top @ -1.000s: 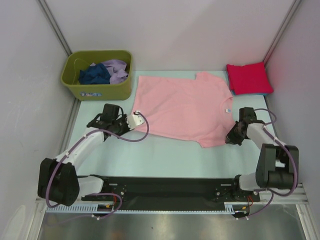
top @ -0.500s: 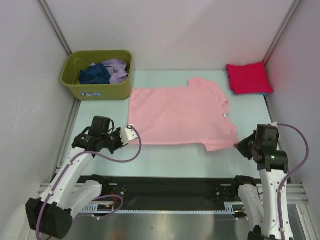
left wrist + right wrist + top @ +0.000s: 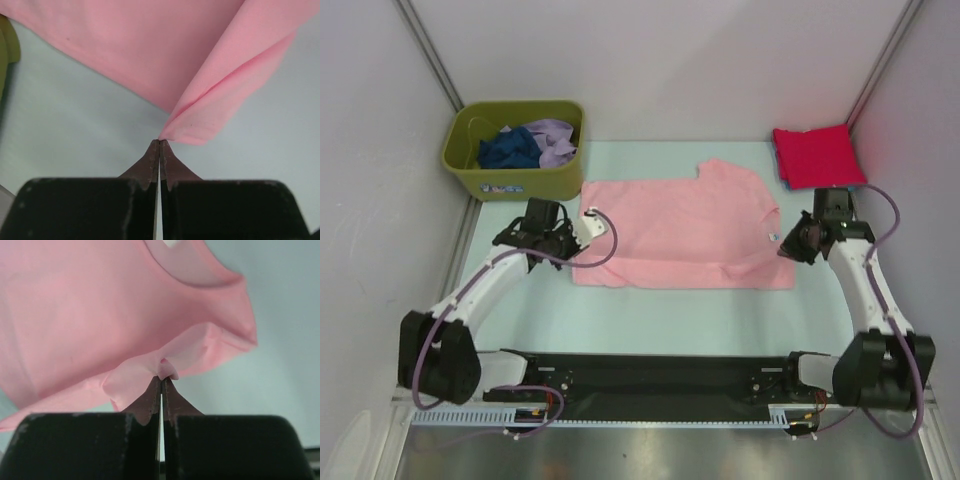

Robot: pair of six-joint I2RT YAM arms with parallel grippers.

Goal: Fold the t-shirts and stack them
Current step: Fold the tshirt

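A large light pink t-shirt lies spread in the middle of the table, its near edge doubled over. My left gripper is shut on the shirt's left corner, and the left wrist view shows the tips pinching a folded pink corner. My right gripper is shut on the shirt's right side, and in the right wrist view it grips bunched pink cloth below the collar. A folded red t-shirt lies on a light blue one at the back right.
An olive-green bin stands at the back left and holds a navy t-shirt and a lavender one. White walls close in both sides and the back. A black rail runs along the near edge.
Both grippers first dragged the pink shirt toward the near edge, then moved away from it, carrying the held corners over the shirt. The shirt now looks shorter front to back.
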